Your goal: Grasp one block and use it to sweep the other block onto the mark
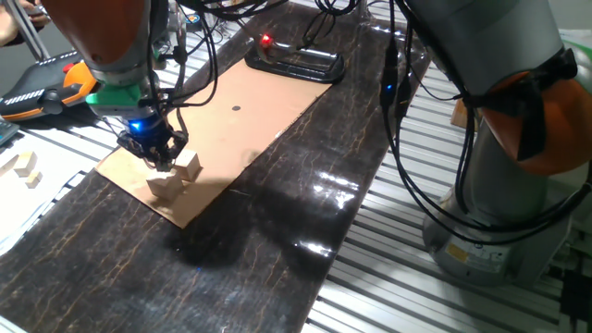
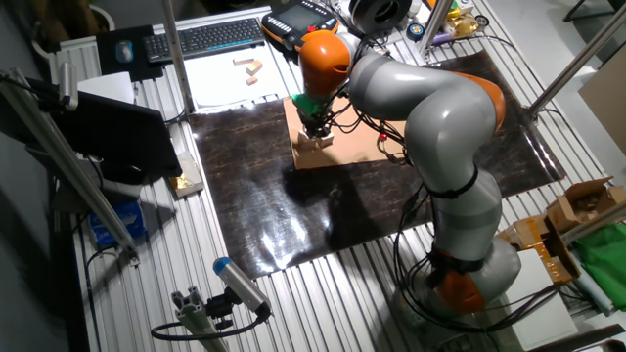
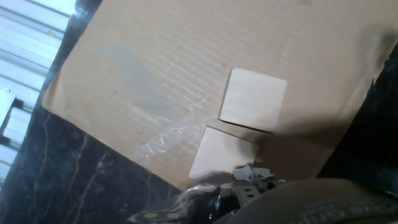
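1. The black gripper [image 1: 159, 153] is low over two pale square wooden blocks [image 1: 189, 165] [image 1: 165, 185] on the flat brown cardboard sheet [image 1: 259, 111] on the dark desk [image 1: 277, 240].
2. I cannot tell if its fingers are open or closed.
3. One fixed view shows the tiny black round dot [image 1: 236, 106] far from the blocks.
4. The hand view shows both blocks [image 3: 254, 99] [image 3: 222, 154] almost touching at one corner.

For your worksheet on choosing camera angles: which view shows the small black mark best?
One fixed view: the mark shows as a dark dot on bare cardboard, far from the blocks. The other fixed view hides it behind the arm; the hand view does not show it.
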